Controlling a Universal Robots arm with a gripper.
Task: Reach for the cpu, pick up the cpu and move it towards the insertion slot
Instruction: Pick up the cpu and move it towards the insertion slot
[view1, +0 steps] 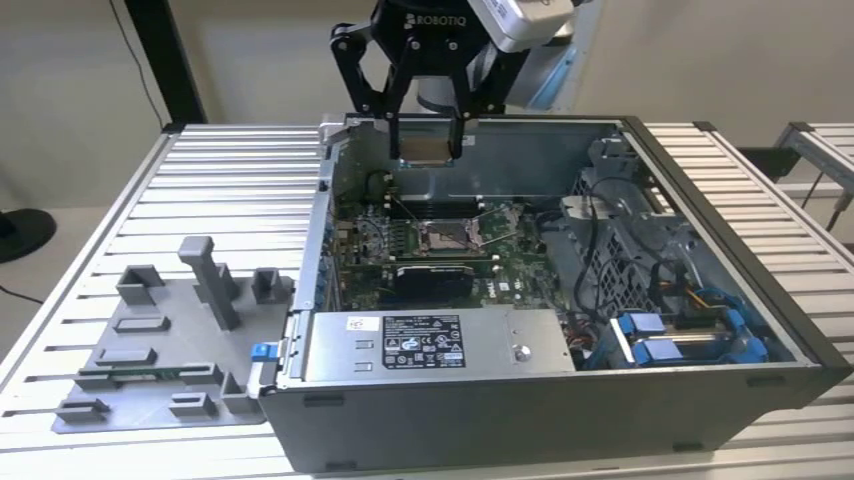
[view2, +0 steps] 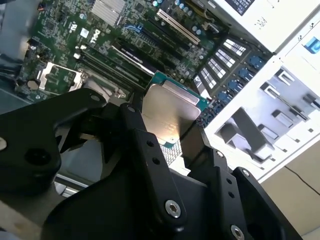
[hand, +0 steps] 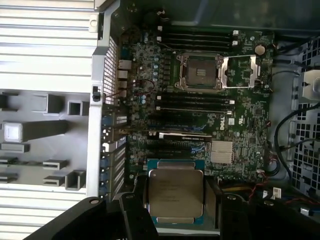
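Black end effector (view1: 427, 150) clamps the thin square silvery cpu (view1: 427, 148)
It hangs above the open grey computer case (view1: 561, 400), to one side of the silver-framed insertion slot (view1: 445, 236)

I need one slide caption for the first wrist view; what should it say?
Gripper holding the cpu above the open case's green board, the insertion slot open farther along.

Looks like a robotics lab or test bench – an open computer case (view1: 561, 400) on a slatted aluminium table (view1: 227, 180), grey plastic fixture blocks (view1: 174, 340) left of it, plain wall behind.
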